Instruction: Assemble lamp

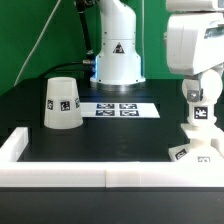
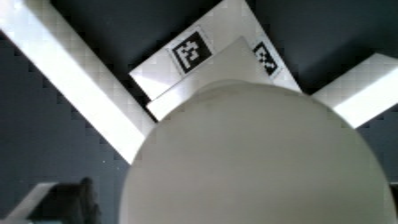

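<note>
The white bulb [image 1: 199, 118] stands upright on the flat square base [image 1: 186, 152] at the exterior view's right, close to the white wall. My gripper [image 1: 197, 92] hangs right over the bulb's round head, open and holding nothing. In the wrist view the bulb's head [image 2: 249, 150] fills most of the picture, with the tagged base [image 2: 199, 55] beneath it. One dark finger [image 2: 57, 200] shows beside the head with a gap between them; the other finger is hidden. The cone-shaped shade [image 1: 60, 103] stands alone at the exterior view's left.
A low white wall [image 1: 110, 176] frames the dark table along the front and both sides. The marker board [image 1: 120, 108] lies flat in the middle. The robot pedestal [image 1: 117, 55] rises behind it.
</note>
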Available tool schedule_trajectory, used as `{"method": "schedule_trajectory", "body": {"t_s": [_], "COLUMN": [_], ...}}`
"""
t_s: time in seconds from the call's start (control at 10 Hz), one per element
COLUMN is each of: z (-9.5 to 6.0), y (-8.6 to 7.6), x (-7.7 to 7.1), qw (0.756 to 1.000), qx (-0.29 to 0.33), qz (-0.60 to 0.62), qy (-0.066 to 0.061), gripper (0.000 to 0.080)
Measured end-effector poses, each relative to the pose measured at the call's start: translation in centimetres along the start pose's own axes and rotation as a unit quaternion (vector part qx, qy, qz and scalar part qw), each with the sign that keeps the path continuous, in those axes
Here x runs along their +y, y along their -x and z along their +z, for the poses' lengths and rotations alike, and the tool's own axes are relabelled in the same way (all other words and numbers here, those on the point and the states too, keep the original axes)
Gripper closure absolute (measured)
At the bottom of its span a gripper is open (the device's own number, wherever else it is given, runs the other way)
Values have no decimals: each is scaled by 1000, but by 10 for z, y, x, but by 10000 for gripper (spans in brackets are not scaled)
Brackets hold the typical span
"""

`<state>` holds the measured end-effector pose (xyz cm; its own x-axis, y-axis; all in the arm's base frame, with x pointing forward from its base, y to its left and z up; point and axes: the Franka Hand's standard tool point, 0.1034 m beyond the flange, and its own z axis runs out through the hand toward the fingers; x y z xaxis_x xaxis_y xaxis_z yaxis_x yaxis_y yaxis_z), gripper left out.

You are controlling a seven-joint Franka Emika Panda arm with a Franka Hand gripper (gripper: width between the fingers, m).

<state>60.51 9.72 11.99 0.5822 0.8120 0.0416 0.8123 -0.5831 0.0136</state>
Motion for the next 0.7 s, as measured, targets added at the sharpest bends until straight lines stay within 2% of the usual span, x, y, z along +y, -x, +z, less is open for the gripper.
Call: {"method": "schedule_trajectory", "body": {"t_s": [0.6, 0.7], "z": [2, 2], "y": [6, 6], "x": [4, 4], "qw": [1000, 1000], "qx": [-2, -2], "qz": [7, 8], "qy": [-1, -1], "gripper": [100, 193]}}
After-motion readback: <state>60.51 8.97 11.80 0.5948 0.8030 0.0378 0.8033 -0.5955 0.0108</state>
